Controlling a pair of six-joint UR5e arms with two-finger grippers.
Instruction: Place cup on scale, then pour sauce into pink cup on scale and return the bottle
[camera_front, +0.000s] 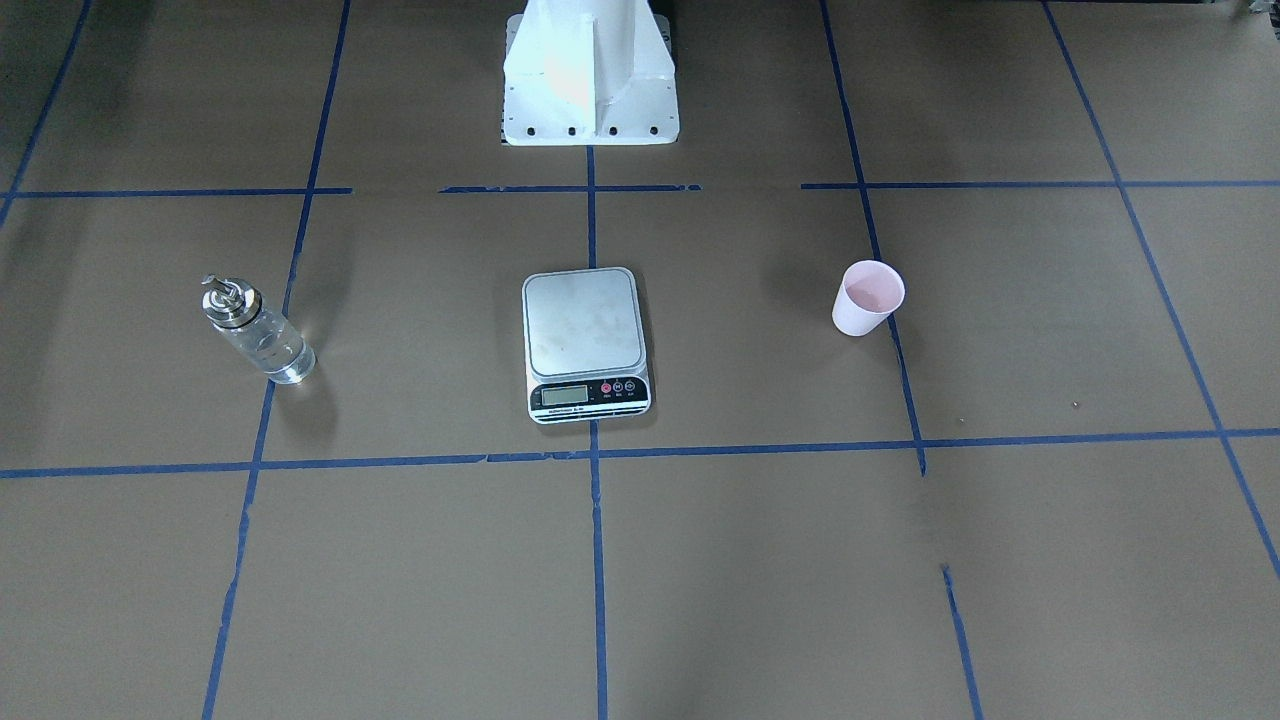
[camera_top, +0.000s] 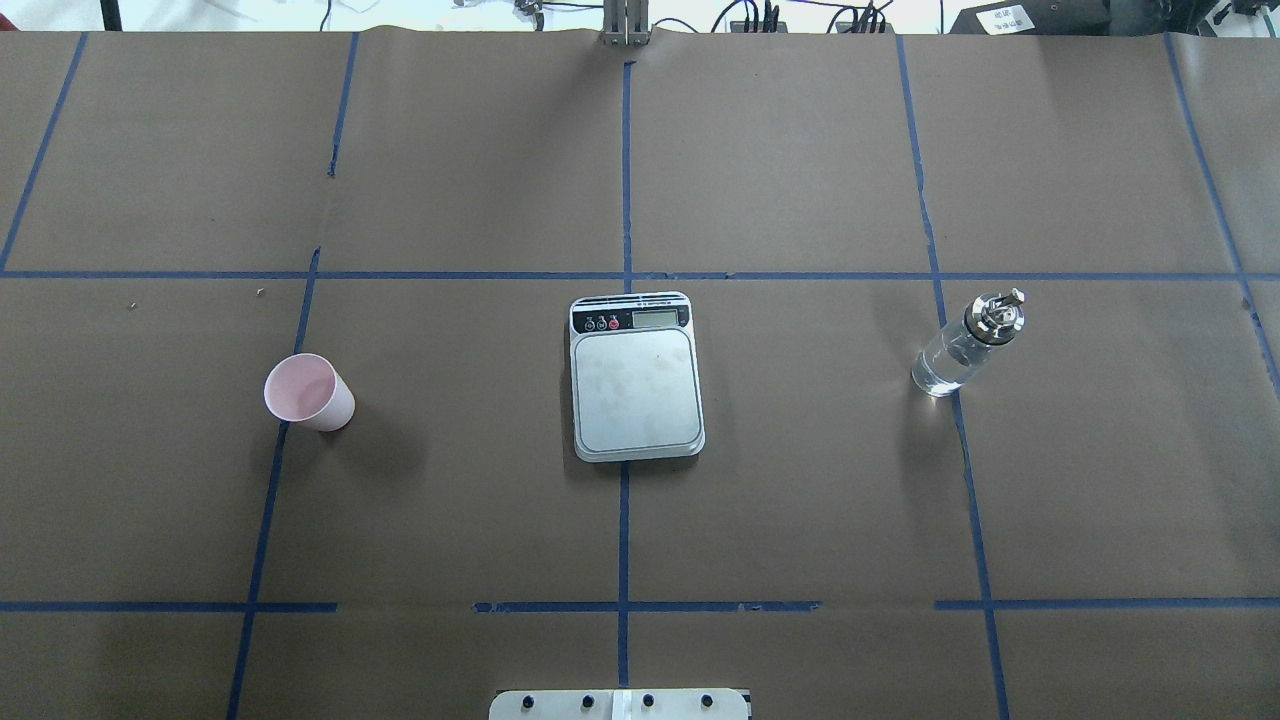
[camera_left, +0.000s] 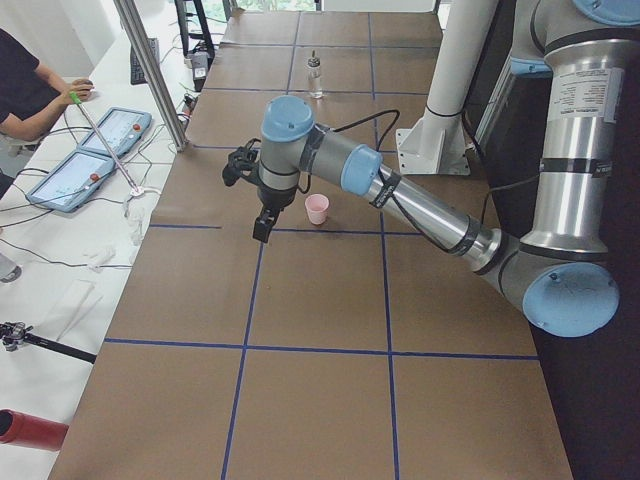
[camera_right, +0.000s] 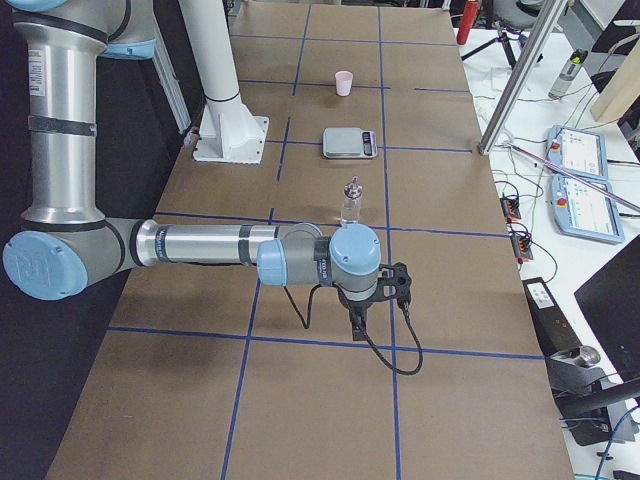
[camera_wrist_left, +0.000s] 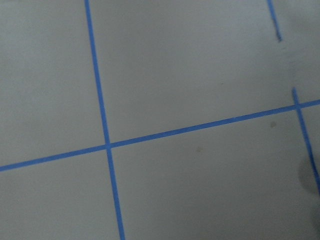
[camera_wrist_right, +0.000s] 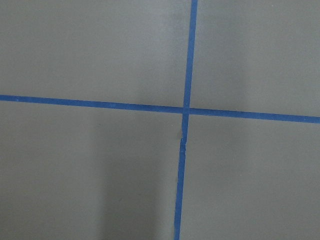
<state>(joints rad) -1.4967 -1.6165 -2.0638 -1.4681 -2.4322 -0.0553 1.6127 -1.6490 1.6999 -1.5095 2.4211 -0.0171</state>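
The pale pink cup (camera_top: 308, 393) stands upright on the brown table at the robot's left, apart from the scale (camera_top: 635, 378) in the middle, whose platform is bare. The clear glass bottle (camera_top: 965, 345) with its silver spout stands upright at the robot's right and holds clear sauce. In the front view the cup (camera_front: 867, 298), scale (camera_front: 585, 340) and bottle (camera_front: 255, 332) stand in one row. My left gripper (camera_left: 262, 228) hangs above the table beside the cup (camera_left: 317, 208). My right gripper (camera_right: 357, 325) hangs above the table, nearer that camera than the bottle (camera_right: 351, 202). I cannot tell if either is open. Both wrist views show only paper and tape.
The white robot base (camera_front: 590, 80) stands at the table's rear edge. Blue tape lines (camera_top: 625, 500) grid the brown paper. An operator (camera_left: 30, 85), tablets (camera_left: 75, 175) and a metal post (camera_left: 150, 70) are beside the table's far side.
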